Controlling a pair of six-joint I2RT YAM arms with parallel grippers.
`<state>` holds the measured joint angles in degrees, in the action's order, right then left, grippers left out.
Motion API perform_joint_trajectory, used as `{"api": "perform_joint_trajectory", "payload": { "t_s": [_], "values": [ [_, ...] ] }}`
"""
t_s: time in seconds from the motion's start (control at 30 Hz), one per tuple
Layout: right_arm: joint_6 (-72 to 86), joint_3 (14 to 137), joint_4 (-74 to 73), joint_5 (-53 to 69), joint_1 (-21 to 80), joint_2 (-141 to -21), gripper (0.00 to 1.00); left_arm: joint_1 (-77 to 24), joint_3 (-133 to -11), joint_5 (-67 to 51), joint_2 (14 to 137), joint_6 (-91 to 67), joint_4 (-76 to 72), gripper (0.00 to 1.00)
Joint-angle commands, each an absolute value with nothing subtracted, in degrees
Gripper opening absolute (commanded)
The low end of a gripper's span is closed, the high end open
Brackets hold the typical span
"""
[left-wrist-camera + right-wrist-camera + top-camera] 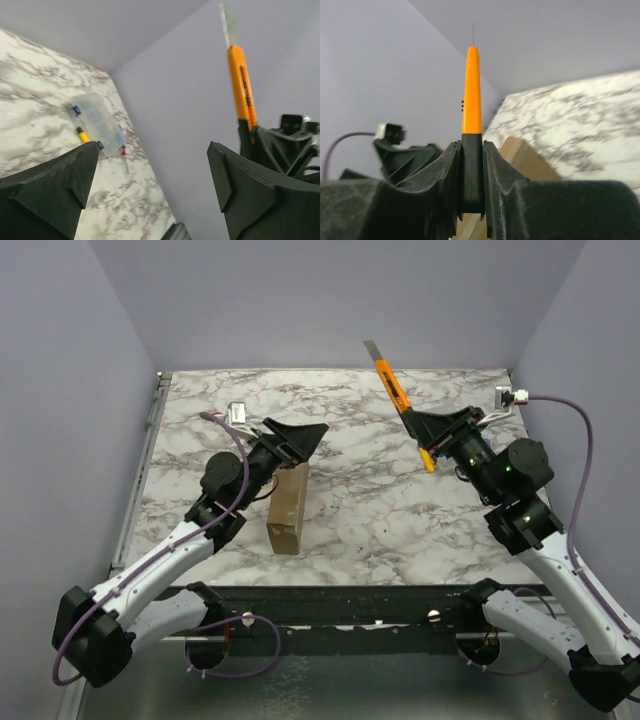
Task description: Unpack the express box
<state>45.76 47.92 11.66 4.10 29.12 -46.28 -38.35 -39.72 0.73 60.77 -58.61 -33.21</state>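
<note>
The express box (287, 508) sits on the marble desk (380, 510) left of centre in the top view. It shows a narrow brown face, as if it stands on one edge. Its long axis runs almost top to bottom of the frame, with the upper end leaning slightly to the right. No open flap shows from here.

The left pincer (297, 432) hangs directly over that upper end. Its 2 black fingers are spread wide and grip nothing. In its own wrist view the gap between them frames the wall, the desk and a clear compartment case (97, 125).

The right pincer (420, 425) is well apart, toward the upper right of the frame. It is clamped on an orange utility knife (397, 392), whose blade is extended and points up and away from the box. In the right wrist view the box (525, 160) appears low and right of the clamped knife (472, 90).

The left arm is clearly the nearer one, so it looks best placed to steady the box. For a cut, the right arm would have to swing its blade down and leftward, across the desk, toward the box's upper end.
</note>
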Motion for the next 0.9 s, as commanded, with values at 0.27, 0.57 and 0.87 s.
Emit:
{"api": "perform_joint_trajectory", "payload": {
  "t_s": [0.27, 0.57, 0.87],
  "values": [
    [9.3, 74.4, -39.2, 7.2, 28.8, -55.0, 0.01, -35.8, -69.6, -16.6, 57.4, -17.9, 12.9, 0.99],
    [2.0, 75.9, -49.3, 28.0, 29.3, -51.5, 0.01, -36.7, -80.1, -36.8, 69.6, -15.0, 16.4, 0.95],
    [2.8, 72.3, -46.0, 42.3, 29.5, -49.2, 0.01, -43.8, -83.7, -40.0, 76.5, -3.6, 31.0, 0.96]
  ]
}}
